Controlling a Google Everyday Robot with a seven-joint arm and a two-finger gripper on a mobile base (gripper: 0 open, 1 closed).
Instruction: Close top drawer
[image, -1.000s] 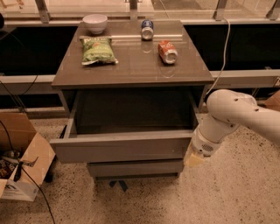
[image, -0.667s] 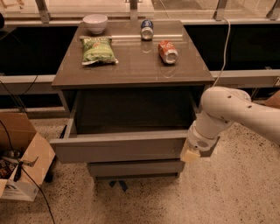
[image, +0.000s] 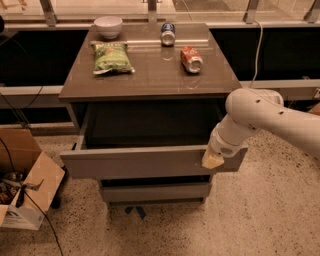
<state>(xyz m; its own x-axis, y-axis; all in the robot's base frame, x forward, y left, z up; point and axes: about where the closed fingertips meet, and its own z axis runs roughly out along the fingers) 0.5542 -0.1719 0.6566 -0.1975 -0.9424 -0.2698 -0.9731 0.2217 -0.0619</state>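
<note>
From the one camera view, the top drawer stands pulled well out of the cabinet, its dark inside open to view and its plain front panel hanging forward over the next drawer down. It has no handle, so closing it is a matter of pushing flat on that front.

That is why my gripper sits where it does: low, at the right end of the drawer front, with my arm reaching in from the right. The tip lies over the panel's outer face, either touching it or just in front; I cannot tell which. The gripper is closed.

On the cabinet top lie a green chip bag, a white bowl, a blue can and a red can on its side, all well clear of the drawer. I judge the next move to be a straight push toward the cabinet; pressing this far off-centre could skew the drawer.
</note>
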